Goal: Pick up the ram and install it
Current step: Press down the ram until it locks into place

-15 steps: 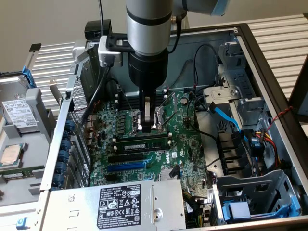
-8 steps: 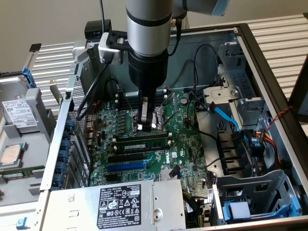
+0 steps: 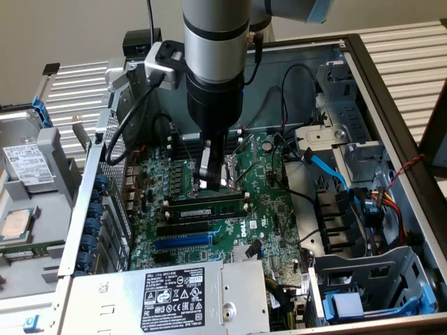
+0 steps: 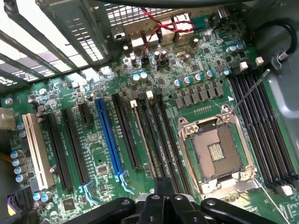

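The ram (image 3: 206, 208) is a green stick with black chips, standing on edge in a black memory slot on the motherboard (image 3: 272, 216). In the wrist view the ram (image 4: 142, 135) shows edge-on as a thin pale strip among the memory slots (image 4: 161, 135), beside the open CPU socket (image 4: 217, 154). My gripper (image 3: 215, 180) hangs straight down from the arm just above the ram, fingers shut with nothing between them. Its dark tip (image 4: 163, 184) sits over the slots near one end of the ram. Whether it touches the ram I cannot tell.
A blue expansion slot (image 3: 183, 241) lies next to the memory slots. The silver power supply (image 3: 174, 293) stands at the front. Cables (image 3: 328, 171) and a drive cage (image 3: 363, 279) crowd the exterior view's right. The metal case wall (image 3: 105, 174) rises on the left.
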`<state>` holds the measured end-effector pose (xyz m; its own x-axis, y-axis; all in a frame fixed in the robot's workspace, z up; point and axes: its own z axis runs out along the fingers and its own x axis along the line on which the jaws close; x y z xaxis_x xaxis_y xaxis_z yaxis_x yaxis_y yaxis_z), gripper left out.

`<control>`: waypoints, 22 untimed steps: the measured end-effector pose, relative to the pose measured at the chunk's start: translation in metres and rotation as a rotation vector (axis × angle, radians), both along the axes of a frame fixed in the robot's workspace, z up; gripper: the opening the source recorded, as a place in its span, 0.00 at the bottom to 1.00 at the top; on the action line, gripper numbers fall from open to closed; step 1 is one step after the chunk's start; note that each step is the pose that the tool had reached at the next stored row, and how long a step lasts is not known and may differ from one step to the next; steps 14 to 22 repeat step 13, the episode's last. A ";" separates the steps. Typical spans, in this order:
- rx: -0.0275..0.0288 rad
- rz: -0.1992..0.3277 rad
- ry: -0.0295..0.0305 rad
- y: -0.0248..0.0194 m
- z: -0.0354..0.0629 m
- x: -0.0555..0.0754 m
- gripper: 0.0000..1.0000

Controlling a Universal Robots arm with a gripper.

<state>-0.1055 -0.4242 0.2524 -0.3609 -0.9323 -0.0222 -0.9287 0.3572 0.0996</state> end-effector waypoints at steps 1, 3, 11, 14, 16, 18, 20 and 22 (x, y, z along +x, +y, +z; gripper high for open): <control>0.0000 -0.018 0.0000 0.0000 -0.0001 0.000 0.11; 0.0000 -0.054 0.0000 0.0000 -0.0004 0.000 0.11; 0.0000 -0.199 0.0000 0.0000 -0.0015 0.000 0.11; 0.0000 -0.235 0.0000 0.0000 -0.0018 0.000 0.11; 0.0000 -0.235 0.0000 0.0000 -0.0018 0.000 0.11; 0.0000 -0.235 0.0000 0.0000 -0.0018 0.000 0.11; 0.0000 -0.235 0.0000 0.0000 -0.0018 0.000 0.11; 0.0000 -0.235 0.0000 0.0000 -0.0018 0.000 0.11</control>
